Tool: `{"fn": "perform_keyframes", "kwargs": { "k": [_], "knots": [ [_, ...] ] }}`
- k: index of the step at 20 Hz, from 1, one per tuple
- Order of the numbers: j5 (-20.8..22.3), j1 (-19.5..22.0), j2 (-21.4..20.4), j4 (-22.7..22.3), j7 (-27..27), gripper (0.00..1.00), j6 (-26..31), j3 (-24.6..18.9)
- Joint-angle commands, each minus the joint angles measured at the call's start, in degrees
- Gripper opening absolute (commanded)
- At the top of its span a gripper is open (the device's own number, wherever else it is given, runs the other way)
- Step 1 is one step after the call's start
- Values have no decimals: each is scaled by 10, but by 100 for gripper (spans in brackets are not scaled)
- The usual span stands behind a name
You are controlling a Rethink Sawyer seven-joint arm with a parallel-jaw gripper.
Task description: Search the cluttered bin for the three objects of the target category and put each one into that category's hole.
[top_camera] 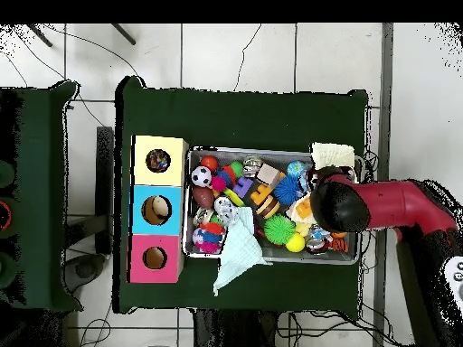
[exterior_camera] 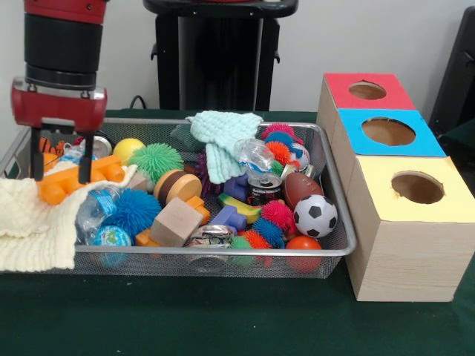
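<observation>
- Fingers [exterior_camera: 35,154] of the gripper [exterior_camera: 59,156] hang spread and pinch nothing, their tips just above an orange block [exterior_camera: 70,182] at the bin's end farthest from the boxes; overhead, the red arm [top_camera: 389,206] hides them completely.
- Green counter [exterior_camera: 223,319] carries everything; the front view cuts off its near edge.
- Wire-mesh bin [exterior_camera: 338,248] is crowded with balls, blocks and cans, so much of its floor is hidden.
- Three wooden boxes stand in a row just beside the bin; the yellow-topped one [exterior_camera: 412,222] sits nearest the front camera.
- Mint-green knitted cloth [exterior_camera: 223,137] drapes over the far rim, and a cream knitted cloth [exterior_camera: 30,222] hangs over the end beneath the gripper.
- Hole [top_camera: 158,161] in the yellow top shows something multicoloured inside from overhead; from the front it shows only bare wood.
- Printed rags cannot be picked out among the clutter in either view.
</observation>
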State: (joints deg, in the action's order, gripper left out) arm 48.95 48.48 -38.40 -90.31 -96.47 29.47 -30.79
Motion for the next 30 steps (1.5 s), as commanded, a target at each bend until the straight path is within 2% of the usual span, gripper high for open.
{"fn": "perform_keyframes", "kwargs": {
  "k": [1,5,8,10,14,20,28,29,30],
  "knots": [
    [55,-44,58,24,-45,100,-38,59],
    [41,-35,77,31,-6,100,-29,54],
    [4,3,116,44,74,100,31,24],
    [-9,16,143,60,108,100,58,14],
    [-14,19,166,69,113,100,68,17],
    [-18,33,176,64,128,100,64,9],
    [6,38,196,67,130,100,18,6],
    [4,46,196,60,124,0,5,1],
    [4,48,196,55,117,0,-5,-1]
  ]
}}
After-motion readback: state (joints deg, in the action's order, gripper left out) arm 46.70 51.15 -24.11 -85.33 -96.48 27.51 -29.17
